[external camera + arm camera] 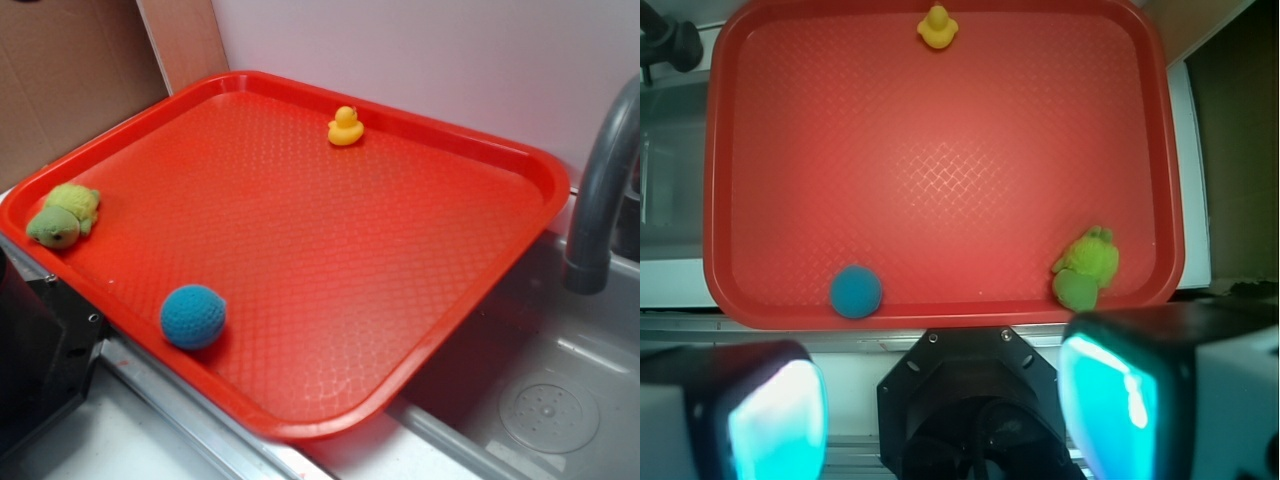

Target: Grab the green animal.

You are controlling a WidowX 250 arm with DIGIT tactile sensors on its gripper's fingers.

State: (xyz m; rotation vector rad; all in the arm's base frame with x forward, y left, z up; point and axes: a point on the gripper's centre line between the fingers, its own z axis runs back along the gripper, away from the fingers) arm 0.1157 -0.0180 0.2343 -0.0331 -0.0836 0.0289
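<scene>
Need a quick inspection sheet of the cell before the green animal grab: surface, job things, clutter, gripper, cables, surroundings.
Surface: red tray, textured, set partly over a sink.
Job's things: green animal lies at the tray's edge, untouched.
Clutter: yellow duck upright near the far rim; blue ball near the front rim. All three well apart.
Gripper: gripper open, off the tray, holding nothing.
Cables: nothing seen.
Surroundings: grey faucet by the sink, cardboard behind the tray, pale wall.

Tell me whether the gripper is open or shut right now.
Open. In the wrist view the gripper has its two fingers set wide apart, nothing between them, well short of the green turtle.
</scene>
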